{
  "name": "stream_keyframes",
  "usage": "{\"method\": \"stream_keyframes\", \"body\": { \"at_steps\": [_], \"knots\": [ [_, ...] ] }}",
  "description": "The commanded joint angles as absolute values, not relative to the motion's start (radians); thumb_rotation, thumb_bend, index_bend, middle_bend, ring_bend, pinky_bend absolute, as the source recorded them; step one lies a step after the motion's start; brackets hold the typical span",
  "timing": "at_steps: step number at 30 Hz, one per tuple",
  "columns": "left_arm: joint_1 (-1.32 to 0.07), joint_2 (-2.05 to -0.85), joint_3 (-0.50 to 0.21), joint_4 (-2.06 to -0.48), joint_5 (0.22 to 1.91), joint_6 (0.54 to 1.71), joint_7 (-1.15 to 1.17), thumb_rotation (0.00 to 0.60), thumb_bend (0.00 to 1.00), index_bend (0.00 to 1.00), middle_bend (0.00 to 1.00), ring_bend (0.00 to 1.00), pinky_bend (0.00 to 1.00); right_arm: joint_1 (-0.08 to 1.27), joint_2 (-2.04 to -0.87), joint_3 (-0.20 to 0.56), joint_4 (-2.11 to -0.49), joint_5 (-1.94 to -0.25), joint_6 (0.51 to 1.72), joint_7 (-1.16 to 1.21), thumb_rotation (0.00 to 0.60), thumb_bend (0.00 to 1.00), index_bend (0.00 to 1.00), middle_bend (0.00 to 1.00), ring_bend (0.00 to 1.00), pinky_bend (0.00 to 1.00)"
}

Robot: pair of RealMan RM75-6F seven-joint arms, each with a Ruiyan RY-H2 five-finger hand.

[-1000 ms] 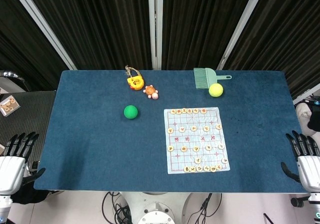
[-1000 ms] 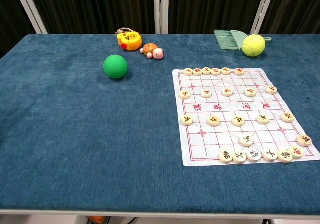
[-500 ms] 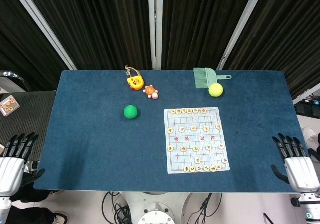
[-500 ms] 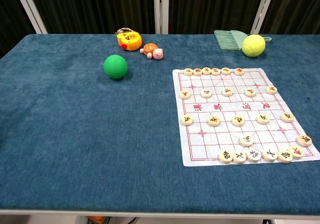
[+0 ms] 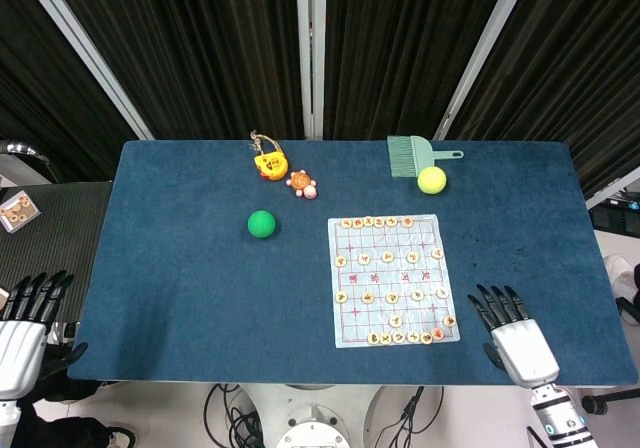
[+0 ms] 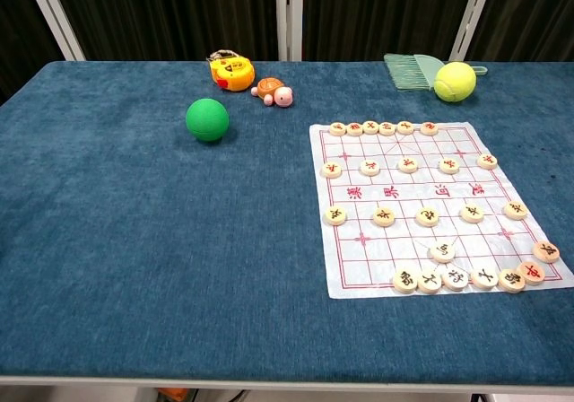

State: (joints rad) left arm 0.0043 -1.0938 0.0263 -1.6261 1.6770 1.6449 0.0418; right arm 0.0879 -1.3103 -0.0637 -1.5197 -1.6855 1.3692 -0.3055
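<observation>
Right robot hand (image 5: 515, 336): fingers spread, empty, over tabletop (image 5: 180, 268) just beside chess sheet (image 5: 393, 279).
Left robot hand (image 5: 25, 318): fingers apart, empty, off the tabletop edge.

I see the chess sheet (image 5: 394, 279), a pale printed grid with red markings, lying flat on the blue cloth right of centre. Round wooden pieces (image 6: 383, 215) with red or dark characters sit scattered across it, lined along its far edge and bunched at its near right corner (image 6: 509, 279).
</observation>
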Motion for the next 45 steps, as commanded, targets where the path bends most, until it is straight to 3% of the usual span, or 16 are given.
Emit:
{"method": "stream_keyframes", "body": {
  "at_steps": [1, 15, 31, 45],
  "knots": [
    [0.006, -1.095, 0.028, -1.624, 1.679, 1.647, 0.041, 0.600, 0.13, 0.07, 0.05, 0.00, 0.00, 0.095, -1.351, -0.065, -1.525, -1.695, 1.367, -0.335, 0.600, 0.22, 0.11, 0.00, 0.00, 0.00],
    [0.021, -1.097, 0.036, -1.609, 1.693, 1.667, 0.026, 0.600, 0.13, 0.07, 0.05, 0.00, 0.00, 0.112, -1.470, -0.074, -1.505, -1.664, 1.298, -0.458, 0.600, 0.22, 0.20, 0.00, 0.00, 0.00],
    [0.041, -1.074, 0.038, -1.578, 1.681, 1.689, -0.030, 0.600, 0.13, 0.07, 0.05, 0.00, 0.00, 0.131, -1.587, -0.067, -1.396, -1.645, 1.289, -0.440, 0.600, 0.25, 0.33, 0.00, 0.00, 0.00],
    [0.054, -1.083, 0.041, -1.557, 1.683, 1.701, -0.048, 0.600, 0.13, 0.07, 0.05, 0.00, 0.00, 0.139, -1.596, -0.075, -1.385, -1.629, 1.286, -0.411, 0.600, 0.32, 0.40, 0.00, 0.00, 0.00]
  ]
}}
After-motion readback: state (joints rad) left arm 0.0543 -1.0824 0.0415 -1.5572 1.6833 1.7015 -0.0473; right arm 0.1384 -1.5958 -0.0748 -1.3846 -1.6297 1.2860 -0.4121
